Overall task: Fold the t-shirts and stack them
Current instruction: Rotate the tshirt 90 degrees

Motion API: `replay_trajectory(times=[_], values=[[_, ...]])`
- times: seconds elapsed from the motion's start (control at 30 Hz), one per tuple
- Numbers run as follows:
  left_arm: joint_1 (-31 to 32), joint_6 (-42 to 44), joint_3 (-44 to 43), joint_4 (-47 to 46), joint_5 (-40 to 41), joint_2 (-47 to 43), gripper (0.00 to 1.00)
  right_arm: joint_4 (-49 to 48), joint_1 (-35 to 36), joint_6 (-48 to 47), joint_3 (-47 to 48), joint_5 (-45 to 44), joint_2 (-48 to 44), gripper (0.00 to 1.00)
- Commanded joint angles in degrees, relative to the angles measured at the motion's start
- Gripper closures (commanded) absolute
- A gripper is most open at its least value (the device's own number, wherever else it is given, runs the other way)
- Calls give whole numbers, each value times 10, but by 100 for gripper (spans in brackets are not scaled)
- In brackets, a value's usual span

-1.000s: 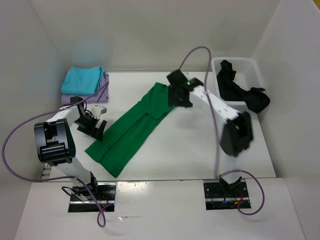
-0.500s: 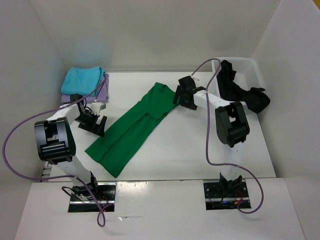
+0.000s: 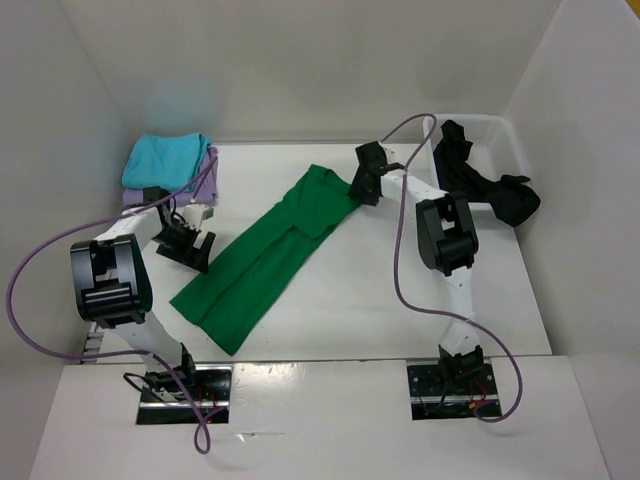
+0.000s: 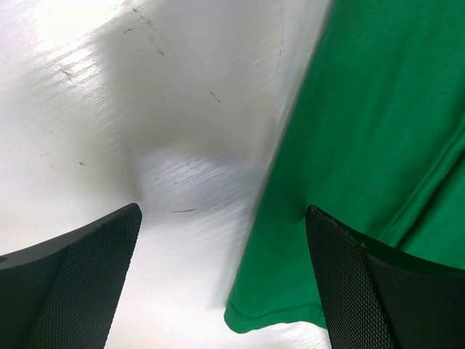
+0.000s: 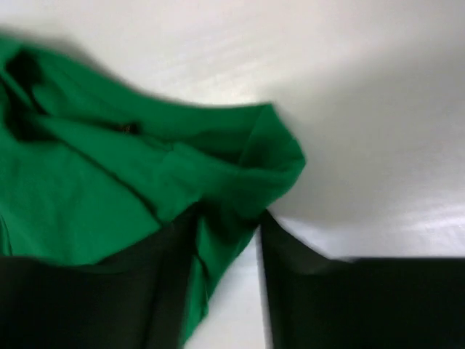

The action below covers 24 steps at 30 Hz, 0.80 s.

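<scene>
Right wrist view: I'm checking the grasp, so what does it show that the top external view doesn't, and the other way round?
Only the right wrist view: a bunched fold of the green shirt between the right hand's fingers, a strip of table showing between cloth and one finger. Only the top external view: the turquoise shirt stacked on the lavender shirt far left, the black shirt draped over the white bin, the left hand beside the green shirt. Both: the green shirt, the right hand at its far end, the table.
</scene>
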<state>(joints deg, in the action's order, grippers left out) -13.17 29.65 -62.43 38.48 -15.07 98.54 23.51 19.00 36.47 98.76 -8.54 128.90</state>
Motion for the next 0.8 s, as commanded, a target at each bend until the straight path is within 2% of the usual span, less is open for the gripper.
replay_trajectory(times=[0.0, 0.07, 0.1, 0.13, 0.17, 0.2, 0.23, 0.27, 0.3, 0.33, 0.4, 0.43, 0.47, 0.57, 0.6, 0.67, 0.7, 0.73, 0.77], values=[[1, -6, -1, -2, 1, 8, 0, 43, -8, 3, 55, -2, 58, 63], [1, -6, -1, -2, 8, 8, 0, 54, -8, -17, 113, -7, 79, 78], [1, -6, -1, -2, 14, 8, 0, 71, -8, -27, 146, -17, 112, 92], [1, -6, -1, 3, 14, 8, 0, 86, -8, -38, 189, -23, 135, 96], [1, -6, -6, 3, 14, 8, 0, 108, -8, -64, 319, -38, 164, 100], [1, -6, -6, 8, 14, 8, 0, 177, -8, -81, 413, -39, 253, 100], [6, -6, -11, 13, 14, 8, 0, 228, -8, -103, 545, -26, 316, 93], [6, -6, -11, 13, 14, 8, 0, 259, -8, -120, 757, 13, 364, 83], [13, -6, -17, 19, 14, 8, 0, 228, -8, -100, 748, 32, 342, 66], [13, -6, -22, 19, 14, 8, 0, 228, -8, -100, 758, 27, 332, 37], [31, -6, -23, 25, 14, 8, 0, 270, 9, -146, 801, -61, 308, 14], [37, -6, -28, 25, 14, 8, 0, 270, 9, -152, 746, -69, 279, 2], [42, -6, -28, 30, 14, 8, 0, 264, 9, -165, 715, -69, 251, 0], [69, -6, -21, 35, 0, 13, 0, 283, 27, -226, 607, -106, 139, 0], [85, -6, -21, 35, 0, 13, 0, 277, 38, -226, 505, -119, 52, 0], [99, -13, -3, 30, 0, 6, 0, 240, 51, -226, 393, -119, -47, 0], [104, -13, 17, 25, 13, -4, 0, 219, 72, -218, 263, -139, -100, 0], [111, -20, 29, 17, 24, -20, 0, 176, 86, -209, 197, -148, -203, 0], [111, -21, 42, -1, 39, -29, 0, 161, 102, -199, 137, -158, -251, 0]])
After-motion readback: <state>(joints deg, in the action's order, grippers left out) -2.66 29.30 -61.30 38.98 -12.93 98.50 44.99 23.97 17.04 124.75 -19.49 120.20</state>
